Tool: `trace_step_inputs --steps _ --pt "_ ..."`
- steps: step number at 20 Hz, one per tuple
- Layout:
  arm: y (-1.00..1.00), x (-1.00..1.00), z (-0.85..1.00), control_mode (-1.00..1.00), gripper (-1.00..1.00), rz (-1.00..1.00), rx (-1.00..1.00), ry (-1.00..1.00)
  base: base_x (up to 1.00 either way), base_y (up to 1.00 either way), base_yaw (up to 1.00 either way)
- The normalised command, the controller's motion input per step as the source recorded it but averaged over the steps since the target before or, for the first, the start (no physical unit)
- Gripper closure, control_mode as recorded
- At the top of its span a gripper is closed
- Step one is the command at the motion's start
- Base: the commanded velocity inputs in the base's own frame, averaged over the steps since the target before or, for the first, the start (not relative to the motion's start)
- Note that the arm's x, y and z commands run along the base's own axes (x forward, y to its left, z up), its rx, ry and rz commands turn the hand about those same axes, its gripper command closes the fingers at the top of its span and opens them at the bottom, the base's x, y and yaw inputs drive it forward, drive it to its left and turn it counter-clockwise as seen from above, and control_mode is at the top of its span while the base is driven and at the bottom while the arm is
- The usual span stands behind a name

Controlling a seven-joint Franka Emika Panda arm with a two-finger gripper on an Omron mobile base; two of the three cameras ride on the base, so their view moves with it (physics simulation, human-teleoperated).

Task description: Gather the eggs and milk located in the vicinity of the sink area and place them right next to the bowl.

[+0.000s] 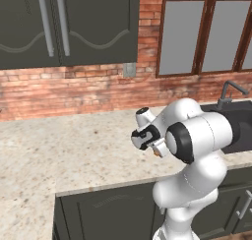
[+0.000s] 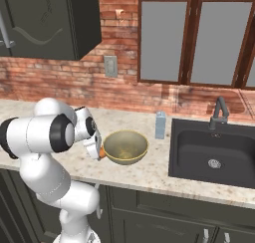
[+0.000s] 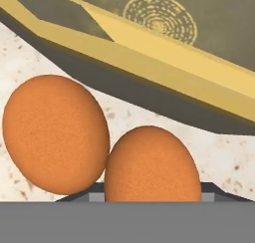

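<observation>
Two orange-brown eggs lie close under the bowl's [image 3: 164, 62] rim in the hand view. The left egg [image 3: 56, 135] rests on the counter. The right egg [image 3: 152, 162] sits between my fingertips, with the gripper [image 3: 152, 197] shut on it. From the right base view my gripper [image 2: 98, 150] is low at the left side of the olive-tan bowl [image 2: 125, 146], an egg [image 2: 102, 152] showing orange at its tip. The milk [image 2: 160, 125] stands upright between the bowl and the dark sink [image 2: 214, 155]. In the left base view the gripper [image 1: 158, 151] peeks out beside my arm.
A dark grey faucet [image 2: 219, 112] rises behind the sink, near the brick wall. Dark upper cabinets [image 1: 69, 25] hang over the counter [image 1: 59, 145], which stretches bare to the left. The counter's front edge [image 2: 149, 184] runs just below the bowl.
</observation>
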Motion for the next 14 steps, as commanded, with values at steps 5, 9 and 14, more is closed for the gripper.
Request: trace_step_inputs --steps 5,9,14 --pt "0.00 0.00 0.00 -1.00 -1.00 0.00 0.00 0.00 0.00 0.00 0.00" --pt "0.00 0.00 0.00 -1.00 -1.00 0.00 0.00 0.00 0.00 0.00 0.00" --pt "0.00 -0.10 0.00 -1.00 -1.00 0.00 0.00 0.00 0.00 0.00 0.00"
